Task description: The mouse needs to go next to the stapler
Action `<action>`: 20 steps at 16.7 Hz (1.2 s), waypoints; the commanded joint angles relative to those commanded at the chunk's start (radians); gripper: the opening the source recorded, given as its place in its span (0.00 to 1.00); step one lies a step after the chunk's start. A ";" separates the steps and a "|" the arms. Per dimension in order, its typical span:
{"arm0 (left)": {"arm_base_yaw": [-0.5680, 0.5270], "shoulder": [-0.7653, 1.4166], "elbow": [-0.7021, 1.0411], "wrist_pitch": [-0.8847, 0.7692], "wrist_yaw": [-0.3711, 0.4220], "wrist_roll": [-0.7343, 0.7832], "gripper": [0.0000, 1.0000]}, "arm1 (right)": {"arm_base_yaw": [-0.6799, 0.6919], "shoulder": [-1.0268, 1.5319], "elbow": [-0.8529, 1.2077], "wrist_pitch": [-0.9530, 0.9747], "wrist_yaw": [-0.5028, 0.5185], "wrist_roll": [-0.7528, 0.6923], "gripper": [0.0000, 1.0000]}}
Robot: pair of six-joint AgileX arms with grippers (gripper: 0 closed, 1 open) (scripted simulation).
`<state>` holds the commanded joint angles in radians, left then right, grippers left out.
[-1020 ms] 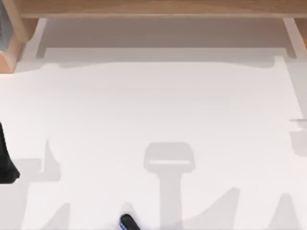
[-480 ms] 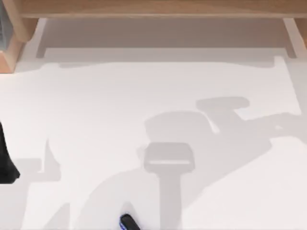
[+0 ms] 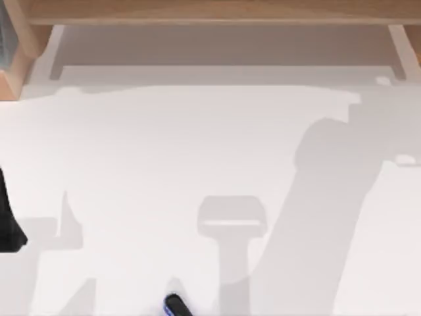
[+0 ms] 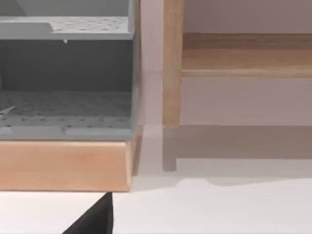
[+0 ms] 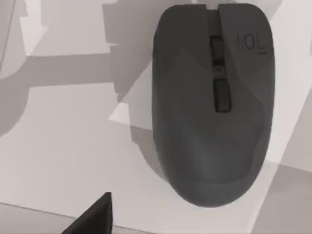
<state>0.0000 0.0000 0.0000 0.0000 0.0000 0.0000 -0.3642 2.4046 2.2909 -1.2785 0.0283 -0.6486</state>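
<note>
A dark grey, smooth-shelled computer mouse (image 5: pixel 213 102) with a scroll wheel, a small button behind it and faint lettering on one key lies flat on the white bench (image 5: pixel 63 146), seen from the right wrist camera right above it. Whether either hand is wide or narrow, I cannot tell. A black-and-blue object (image 3: pixel 176 306) lies at the bench's near edge, left of centre.

Matt dark-grey plastic mouse (image 5: pixel 213 105); smooth matt white tabletop (image 3: pixel 164 151); pale wood shelf frame (image 4: pixel 173 63); grey perforated plastic tray (image 4: pixel 66 105).
</note>
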 joint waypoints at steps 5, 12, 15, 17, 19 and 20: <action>0.000 0.000 0.000 0.000 0.000 0.000 1.00 | -0.017 0.200 0.199 -0.083 -0.072 -0.056 1.00; 0.000 0.000 0.000 0.000 0.000 0.000 1.00 | -0.022 0.231 0.229 -0.100 -0.091 -0.064 1.00; 0.000 0.000 0.000 0.000 0.000 0.000 1.00 | -0.016 0.229 0.225 -0.098 -0.090 -0.063 1.00; 0.000 0.000 0.000 0.000 0.000 0.000 1.00 | -0.017 0.227 0.218 -0.093 -0.091 -0.061 1.00; 0.000 0.000 0.000 0.000 0.000 0.000 1.00 | -0.017 0.223 0.207 -0.086 -0.092 -0.060 1.00; 0.000 0.000 0.000 0.000 0.000 0.000 1.00 | -0.017 0.221 0.200 -0.082 -0.092 -0.060 1.00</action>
<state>0.0000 0.0000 0.0000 0.0000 0.0000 0.0000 -0.3814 2.6251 2.4913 -1.3603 -0.0634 -0.7086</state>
